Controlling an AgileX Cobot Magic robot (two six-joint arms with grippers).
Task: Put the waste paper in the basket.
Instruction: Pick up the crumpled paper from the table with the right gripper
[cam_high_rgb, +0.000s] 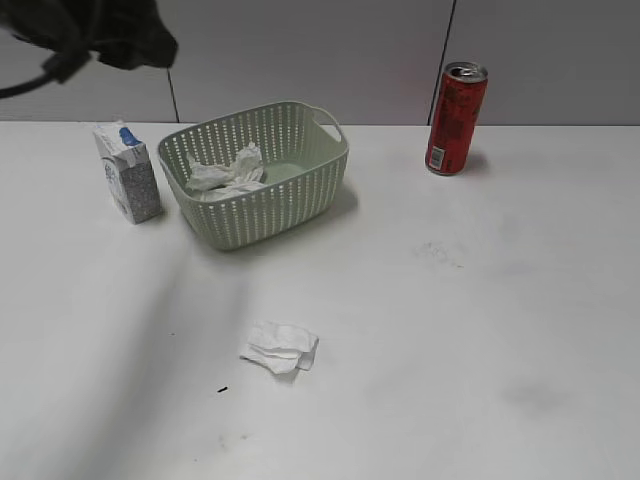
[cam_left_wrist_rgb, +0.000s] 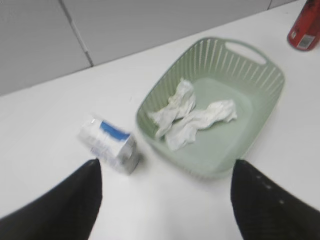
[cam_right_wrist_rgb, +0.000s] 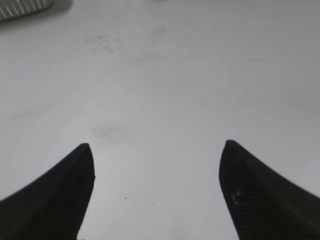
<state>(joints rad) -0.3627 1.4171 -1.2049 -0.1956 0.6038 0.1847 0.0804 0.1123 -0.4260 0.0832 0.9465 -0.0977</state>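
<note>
— So where does the paper lie?

— Two wads (cam_left_wrist_rgb: 192, 117) sit inside the basket (cam_high_rgb: 300, 190), side by side on its floor toward the left end. A third wad (cam_high_rgb: 281, 347) lies on the bare desk (cam_high_rgb: 480, 330), well apart from the basket, nearer the camera.

— And the arms?

— The left gripper (cam_left_wrist_rgb: 165, 172) hangs high up to the left of the basket, its fingers (cam_left_wrist_rgb: 65, 205) spread wide and holding nothing. The right gripper (cam_right_wrist_rgb: 156, 150) hovers over open desk, fingers (cam_right_wrist_rgb: 260, 195) wide too and holding nothing; a corner of the basket shows at the top left of its view.

— What else stands there?

— A carton (cam_high_rgb: 127, 172) with a blue mark stands just left of the basket, not touching it. A red can (cam_high_rgb: 456, 118) stands upright at the back right, well away from both.
</note>
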